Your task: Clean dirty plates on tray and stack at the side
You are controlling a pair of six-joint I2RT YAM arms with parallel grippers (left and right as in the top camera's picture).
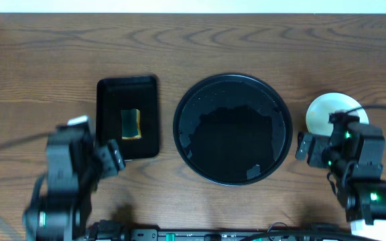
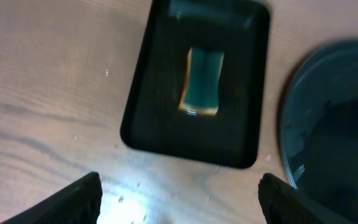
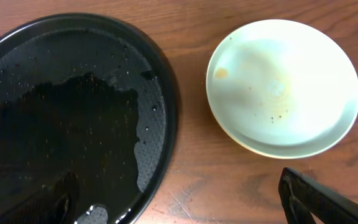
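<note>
As the left wrist camera looks down, the left gripper (image 2: 179, 182) hangs above bare wood with its two dark fingers (image 2: 76, 200) spread wide at the lower corners, holding nothing. Just beyond them lies a rectangular black tray (image 2: 151, 134) with a green-faced, yellow-edged sponge (image 2: 202, 81) in its middle. The rim of the round tray (image 2: 291, 134) cuts in from the right.

The right gripper (image 3: 174, 183) is also parted and holds nothing. One finger (image 3: 328, 200) shows clearly at lower right. The other is only a dim shape against the black of the tray.

Only the right wrist view shows the plates (image 3: 283, 81) closely. They are stacked on the table to the right of the round tray, near it but not touching. The top one is pale mint with faint brownish specks, and a pale yellow rim peeks out beneath it. How many lie in the stack I cannot tell. The same view shows the tray floor wet, with a glossy pool and scattered droplets.

The overhead view alone gives the layout. The rectangular tray is on the left, the round tray in the centre, and the stack on the right is partly hidden by the right arm.

The table (image 1: 39, 73) is brown wood with strong grain, glinting wet near the left fingers. A pale strip (image 1: 193, 5) runs along its far edge.
</note>
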